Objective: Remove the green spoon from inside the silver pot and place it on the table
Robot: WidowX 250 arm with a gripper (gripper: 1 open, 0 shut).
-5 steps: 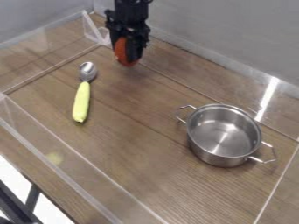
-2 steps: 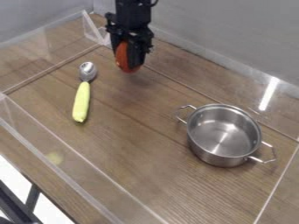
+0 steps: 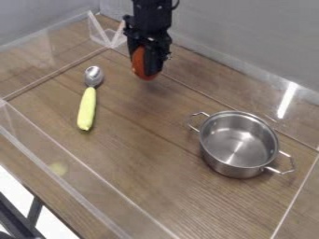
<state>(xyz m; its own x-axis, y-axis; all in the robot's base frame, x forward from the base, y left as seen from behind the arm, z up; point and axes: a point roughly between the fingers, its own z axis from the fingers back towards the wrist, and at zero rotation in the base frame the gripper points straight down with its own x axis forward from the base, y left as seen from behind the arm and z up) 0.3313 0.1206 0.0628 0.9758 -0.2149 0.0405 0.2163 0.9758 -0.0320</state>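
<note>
One round shiny steel silver pot (image 3: 241, 143) on wood-grain table (image 3: 149, 159).

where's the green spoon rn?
The green spoon lies flat on the table, left side of the camera view, outside the silver pot, below-left of the gripper.

Surface is the table (image 3: 149, 140), brown wood-grain planks boxed in by low clear walls. The green spoon (image 3: 89, 98) lies flat on it, off to the lower left of the jaws, silver bowl toward the back and yellow-green handle running toward the front edge. The silver pot (image 3: 241, 143) sits upright on the wood well to the lower right of the jaws, apart from the spoon, loop handles on opposite sides.
</note>
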